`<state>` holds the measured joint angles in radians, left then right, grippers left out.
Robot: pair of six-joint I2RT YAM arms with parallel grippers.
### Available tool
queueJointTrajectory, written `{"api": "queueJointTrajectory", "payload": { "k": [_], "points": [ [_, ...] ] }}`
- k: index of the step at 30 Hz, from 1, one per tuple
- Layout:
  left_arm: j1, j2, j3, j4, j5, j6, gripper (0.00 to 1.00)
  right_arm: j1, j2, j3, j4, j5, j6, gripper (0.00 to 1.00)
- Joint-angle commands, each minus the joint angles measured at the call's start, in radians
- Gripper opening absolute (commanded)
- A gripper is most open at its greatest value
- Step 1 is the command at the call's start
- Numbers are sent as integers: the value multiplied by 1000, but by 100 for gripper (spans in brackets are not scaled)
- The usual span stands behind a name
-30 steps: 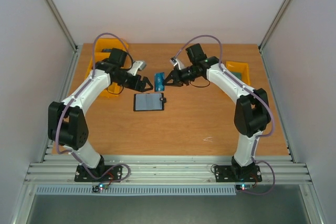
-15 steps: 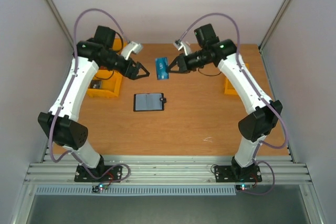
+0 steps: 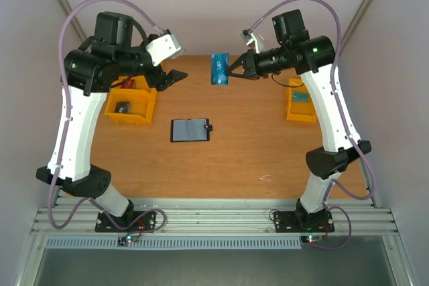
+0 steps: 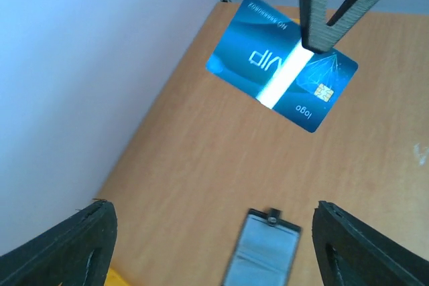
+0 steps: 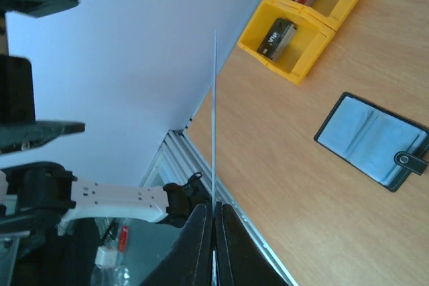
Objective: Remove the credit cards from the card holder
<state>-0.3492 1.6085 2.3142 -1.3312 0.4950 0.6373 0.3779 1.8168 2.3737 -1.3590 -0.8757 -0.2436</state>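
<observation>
Right gripper (image 3: pixel 236 72) is clamped on the blue credit card (image 3: pixel 220 69), up in the air at 12 o'clock from the open card holder (image 3: pixel 191 130). Left gripper (image 3: pixel 172 77) gapes empty around 11 o'clock.

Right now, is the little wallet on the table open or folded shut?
Open. The wallet lies spread flat on the table, blue-grey inside facing up, snap tab sticking out sideways.

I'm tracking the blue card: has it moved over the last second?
Yes. In the top view the blue card, pinched in the right gripper, has gone up-frame and slightly right, farther from the unmoved card holder.
</observation>
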Motion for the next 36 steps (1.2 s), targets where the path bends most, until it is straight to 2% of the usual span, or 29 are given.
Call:
{"api": "queueJointTrajectory", "payload": {
  "k": [1,8,11,16,20,29,33,36],
  "points": [
    [-79,-56,-34,180,-172,201,80,-5,-24,8,75,10,191,1],
    [-330,-78,-136,441,-440,431,75,-6,-105,-120,371,113,453,1],
    [-408,-73,-177,468,-491,536,73,-5,-121,-161,477,117,536,1],
    [-426,-73,-210,451,-483,584,72,-8,-120,-168,523,128,604,1],
    [-426,-72,-270,540,-522,629,69,-7,-113,-177,563,83,656,1],
    [-423,-55,-415,856,-647,697,42,-5,-151,-268,660,27,723,1],
    [-420,-55,-431,919,-663,697,32,-5,-161,-285,660,27,717,1],
    [-418,-56,-433,922,-660,697,16,-5,-165,-290,660,27,714,1]
  ]
}}
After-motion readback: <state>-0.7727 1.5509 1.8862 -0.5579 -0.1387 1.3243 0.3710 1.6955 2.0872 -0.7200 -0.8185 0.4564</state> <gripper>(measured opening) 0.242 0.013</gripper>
